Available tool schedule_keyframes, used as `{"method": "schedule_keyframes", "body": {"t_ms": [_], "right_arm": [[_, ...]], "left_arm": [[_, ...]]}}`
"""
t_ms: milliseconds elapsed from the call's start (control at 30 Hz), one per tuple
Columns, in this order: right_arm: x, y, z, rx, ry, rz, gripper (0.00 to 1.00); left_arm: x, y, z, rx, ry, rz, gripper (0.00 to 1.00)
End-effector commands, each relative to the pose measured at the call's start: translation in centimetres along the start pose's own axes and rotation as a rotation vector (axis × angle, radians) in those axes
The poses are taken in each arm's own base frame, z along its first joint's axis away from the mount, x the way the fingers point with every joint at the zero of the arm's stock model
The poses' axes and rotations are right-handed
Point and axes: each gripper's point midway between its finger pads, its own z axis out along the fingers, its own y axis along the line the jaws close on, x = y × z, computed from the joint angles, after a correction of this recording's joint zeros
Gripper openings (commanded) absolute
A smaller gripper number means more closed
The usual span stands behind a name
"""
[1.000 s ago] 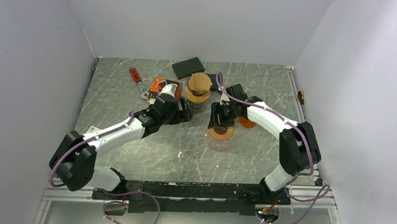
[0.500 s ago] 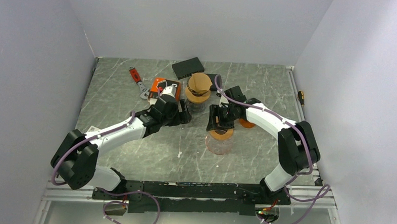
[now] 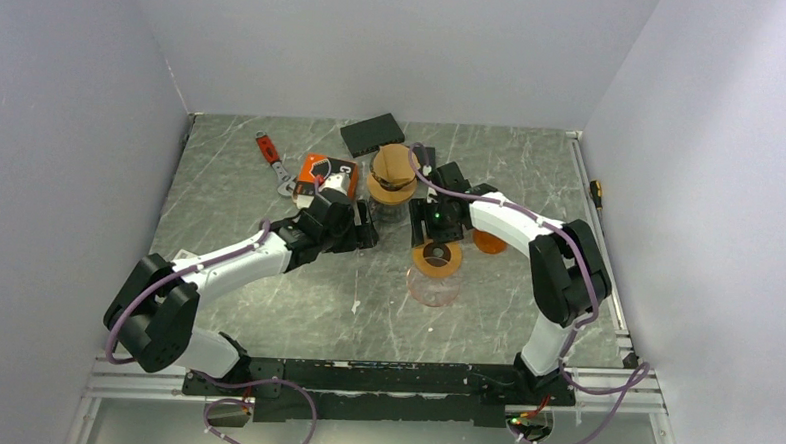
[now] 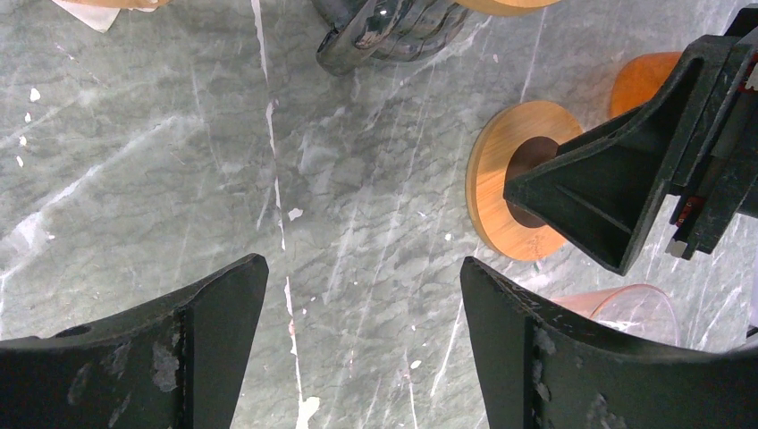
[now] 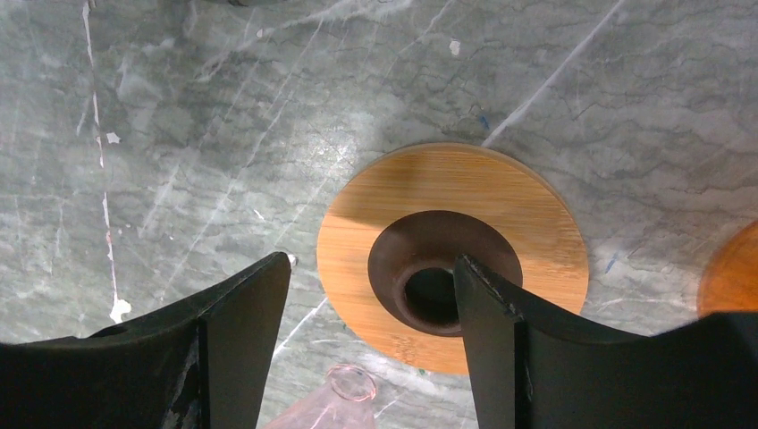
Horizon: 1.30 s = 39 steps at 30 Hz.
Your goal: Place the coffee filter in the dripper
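A brown paper coffee filter (image 3: pixel 395 164) sits cone-up on a wooden-collared stand over a dark glass vessel (image 4: pixel 389 31) at the back centre. The dripper's wooden ring (image 5: pixel 451 255) with its brown centre hole lies on the table, and pink glass (image 5: pixel 353 386) shows just in front of it. My right gripper (image 5: pixel 371 295) hovers open over the ring's left half, gripping nothing; one fingertip (image 5: pixel 487 295) overlaps the brown centre. My left gripper (image 4: pixel 362 286) is open over bare table, left of the ring (image 4: pixel 505 192) and in front of the dark vessel.
An orange round object (image 3: pixel 488 243) lies right of the ring. A black box (image 3: pixel 373 133), a red-handled tool (image 3: pixel 269 153) and an orange-and-black pack (image 3: pixel 321 169) sit at the back left. Walls close three sides.
My right gripper has opened wider and come down a little. The ring now shows uncovered. The left arm has hardly moved.
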Motion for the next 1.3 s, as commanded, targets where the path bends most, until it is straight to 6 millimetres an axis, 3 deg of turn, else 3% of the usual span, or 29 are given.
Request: {"method": "schedule_keyframes", "body": {"t_ms": [0, 367, 767, 1267], "right_arm": [[-0.3, 0.1, 0.3, 0.020, -0.028, -0.030, 0.71], [-0.3, 1.5, -1.5, 0.013, -0.073, -0.064, 0.79], [1.2, 0.3, 0.9, 0.062, 0.002, -0.042, 0.75], [2.4, 0.7, 3.3, 0.027, 0.074, -0.040, 0.67]], "left_arm": [[-0.9, -0.7, -0.4, 0.017, -0.027, 0.011, 0.85], [-0.3, -0.8, 0.2, 0.029, -0.004, 0.007, 0.85], [-0.7, -0.7, -0.3, 0.020, -0.016, 0.014, 0.85], [-2.4, -0.8, -2.0, 0.010, -0.073, 0.023, 0.86]]}}
